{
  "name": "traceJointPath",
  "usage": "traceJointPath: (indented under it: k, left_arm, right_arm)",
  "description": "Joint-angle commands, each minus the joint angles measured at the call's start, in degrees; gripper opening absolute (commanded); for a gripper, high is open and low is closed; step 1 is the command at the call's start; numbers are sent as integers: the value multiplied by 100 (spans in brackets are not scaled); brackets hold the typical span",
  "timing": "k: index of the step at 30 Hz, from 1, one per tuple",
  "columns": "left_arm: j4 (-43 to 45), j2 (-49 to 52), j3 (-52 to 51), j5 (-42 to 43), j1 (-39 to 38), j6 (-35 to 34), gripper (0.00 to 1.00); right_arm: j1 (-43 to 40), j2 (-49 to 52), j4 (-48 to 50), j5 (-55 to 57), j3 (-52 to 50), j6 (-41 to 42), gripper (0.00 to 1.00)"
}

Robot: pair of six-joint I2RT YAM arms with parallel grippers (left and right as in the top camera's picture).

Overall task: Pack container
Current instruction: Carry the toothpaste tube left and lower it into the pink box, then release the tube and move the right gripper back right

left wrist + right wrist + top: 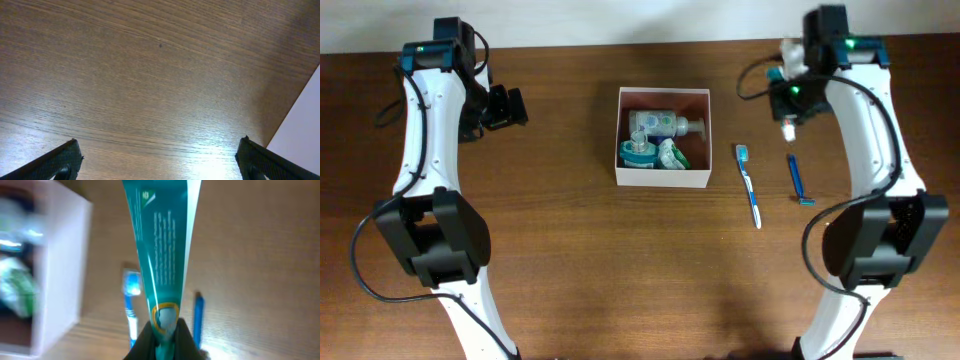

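The container (663, 179), a square white-walled box, sits at the table's middle and holds a pump bottle and several small green and teal toiletries. It shows at the left of the right wrist view (62, 280). My right gripper (788, 100) is shut on a teal toothpaste tube (162, 245) and holds it above the table, right of the container. A blue toothbrush (749, 185) and a blue razor (796, 180) lie on the table below it. My left gripper (510, 107) is open and empty, far left of the container, over bare wood.
The container's white side wall shows at the lower right of the left wrist view. The toothbrush (131, 305) and razor (198, 317) lie either side of the hanging tube in the right wrist view.
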Motion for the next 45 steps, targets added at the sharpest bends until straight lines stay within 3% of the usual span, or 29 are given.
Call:
traceJointPath:
  k: [1, 12, 23, 30, 31, 32, 33, 41, 45]
  left_arm:
    - [-2, -160, 72, 44, 9, 9, 99]
    - [0, -160, 72, 44, 9, 9, 100]
    - [-2, -160, 72, 44, 9, 9, 99]
    - [0, -160, 72, 44, 9, 9, 100]
    - [0, -160, 72, 44, 9, 9, 99]
    - [0, -160, 72, 44, 9, 9, 99]
    - [-2, -160, 72, 44, 9, 9, 99]
    - [0, -160, 72, 44, 9, 9, 99]
    - [0, -160, 72, 44, 9, 9, 99]
  right_arm:
    - [553, -70, -37, -251, 389, 245, 5]
    - [1853, -48, 728, -262, -216, 243, 6]
    - [1934, -37, 1709, -271, -1648, 245, 6]
    - [1934, -35, 1773, -278, -1818, 245, 7]
    - [1934, -35, 1775, -295, -1818, 245, 12]
    - [1934, -37, 1786, -291, -1818, 245, 35]
    - [1926, -42, 1779, -291, -1775, 243, 38]
    - [1794, -96, 1023, -151, -953, 247, 40]
    - [1458, -103, 411, 586, -400, 612, 38]
